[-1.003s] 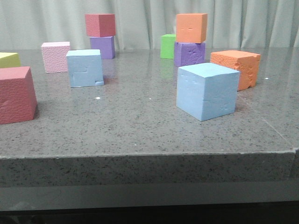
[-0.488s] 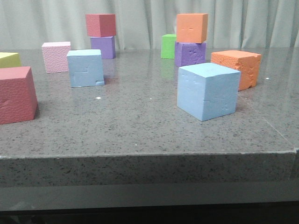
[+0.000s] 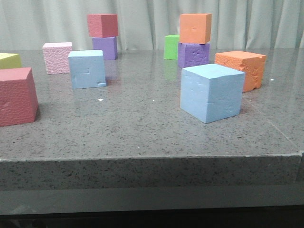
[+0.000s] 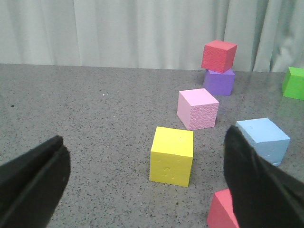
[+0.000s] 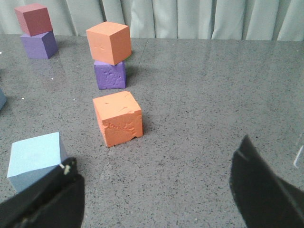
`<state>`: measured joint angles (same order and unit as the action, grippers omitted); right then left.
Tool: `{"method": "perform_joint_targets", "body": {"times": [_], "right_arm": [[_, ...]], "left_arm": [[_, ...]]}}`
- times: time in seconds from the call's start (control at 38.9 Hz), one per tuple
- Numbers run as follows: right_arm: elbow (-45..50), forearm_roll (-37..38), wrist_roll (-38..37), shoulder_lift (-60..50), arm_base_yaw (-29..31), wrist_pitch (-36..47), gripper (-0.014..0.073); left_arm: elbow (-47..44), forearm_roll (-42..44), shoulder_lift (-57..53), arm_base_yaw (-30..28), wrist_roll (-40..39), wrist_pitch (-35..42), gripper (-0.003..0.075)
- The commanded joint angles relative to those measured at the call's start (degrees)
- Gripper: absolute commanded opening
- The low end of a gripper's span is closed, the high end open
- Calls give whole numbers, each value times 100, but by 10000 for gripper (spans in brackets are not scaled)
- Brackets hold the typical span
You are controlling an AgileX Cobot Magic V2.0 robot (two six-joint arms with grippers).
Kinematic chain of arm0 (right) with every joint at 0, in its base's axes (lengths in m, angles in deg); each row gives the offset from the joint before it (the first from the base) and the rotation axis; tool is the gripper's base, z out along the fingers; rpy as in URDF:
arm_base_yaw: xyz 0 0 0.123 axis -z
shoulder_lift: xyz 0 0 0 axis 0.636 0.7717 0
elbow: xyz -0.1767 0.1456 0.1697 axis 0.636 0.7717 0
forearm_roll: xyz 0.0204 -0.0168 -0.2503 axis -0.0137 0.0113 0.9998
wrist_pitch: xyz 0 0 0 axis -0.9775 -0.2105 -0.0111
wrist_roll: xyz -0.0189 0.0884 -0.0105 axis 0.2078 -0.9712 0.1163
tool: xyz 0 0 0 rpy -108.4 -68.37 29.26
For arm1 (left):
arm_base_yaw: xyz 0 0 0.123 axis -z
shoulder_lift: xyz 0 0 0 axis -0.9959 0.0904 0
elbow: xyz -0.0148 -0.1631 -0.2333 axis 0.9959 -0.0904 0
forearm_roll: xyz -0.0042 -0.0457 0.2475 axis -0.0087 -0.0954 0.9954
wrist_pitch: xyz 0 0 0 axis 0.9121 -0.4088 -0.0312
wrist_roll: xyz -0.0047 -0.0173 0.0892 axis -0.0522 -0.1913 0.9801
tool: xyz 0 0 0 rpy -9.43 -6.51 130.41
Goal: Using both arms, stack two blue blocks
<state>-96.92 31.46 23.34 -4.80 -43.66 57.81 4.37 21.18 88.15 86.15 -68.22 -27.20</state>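
Two sky-blue blocks stand apart on the grey table (image 3: 142,128). The grooved blue block (image 3: 87,69) with a chipped corner is at the back left; it also shows in the left wrist view (image 4: 262,138). The dented blue block (image 3: 211,92) is nearer, at the right; it also shows in the right wrist view (image 5: 35,159), beside one fingertip. My left gripper (image 4: 144,142) is open and empty above the table, with a yellow cube (image 4: 172,155) ahead of it. My right gripper (image 5: 157,152) is open and empty over bare table. Neither gripper shows in the front view.
A red cube (image 3: 16,96) and the yellow cube's edge (image 3: 9,60) are at the left. A pink cube (image 3: 57,57), a red-on-purple stack (image 3: 102,26), a green cube (image 3: 171,46), an orange-on-purple stack (image 3: 194,28) and a chipped orange cube (image 3: 241,69) stand behind.
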Motion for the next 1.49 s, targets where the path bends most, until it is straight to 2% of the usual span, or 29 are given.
{"method": "perform_joint_targets", "body": {"times": [0.0, 0.23, 0.57, 0.75, 1.03, 1.47], "right_arm": [[-218, -54, 42, 224, 28, 386, 646], [-537, -345, 60, 1146, -280, 318, 646], [-1367, -368, 60, 3073, -1953, 357, 646], [-1972, -368, 60, 4124, -2487, 324, 646], [-2701, -368, 60, 5101, -2645, 199, 646], [-2742, -368, 35, 5151, -2374, 99, 646]], "left_arm": [[213, -13, 72, -10, -38, 446, 648], [213, -13, 72, -10, -38, 446, 637], [213, -13, 72, -10, -38, 446, 636], [213, -13, 72, -10, -38, 446, 636], [213, -13, 72, -10, -38, 446, 637], [213, -13, 72, -10, -38, 446, 637]]}}
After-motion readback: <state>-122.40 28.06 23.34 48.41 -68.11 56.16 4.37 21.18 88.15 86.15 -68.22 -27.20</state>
